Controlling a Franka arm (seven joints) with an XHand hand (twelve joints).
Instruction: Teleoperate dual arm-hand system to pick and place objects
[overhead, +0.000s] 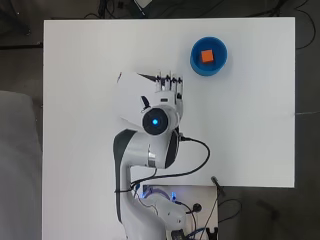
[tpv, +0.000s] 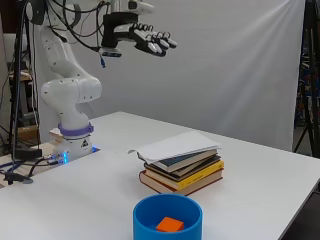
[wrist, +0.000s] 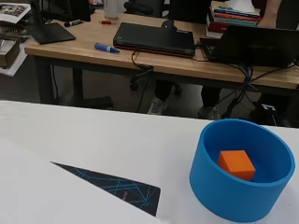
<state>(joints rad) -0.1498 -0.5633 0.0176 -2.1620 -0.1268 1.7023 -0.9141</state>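
I have the robot hand (tpv: 150, 40) high in the upper left of the side view, well above the tabletop (tpv: 280, 185), its fingers stretched out nearly straight and holding nothing. In the overhead view the robot hand (overhead: 169, 86) sits just above centre frame, over the stack of books (overhead: 131, 97) whose top is covered by a white sheet.

The orange cube (overhead: 207, 56) lies inside the blue bowl (overhead: 196, 64), which I see in the upper right of the overhead view, well apart from my hand. In the side view the blue bowl (tpv: 167, 222) stands at the bottom centre of the frame, with the orange cube (tpv: 170, 224) resting on its floor, and the stack of books (tpv: 182, 170) just behind it in mid frame, a white sheet (tpv: 175, 145) draped on top.

The wrist view shows me the blue bowl (wrist: 233, 191) at lower right with the orange cube (wrist: 237, 164) in it, and a dark book cover (wrist: 117, 186) with blue lines at lower left.
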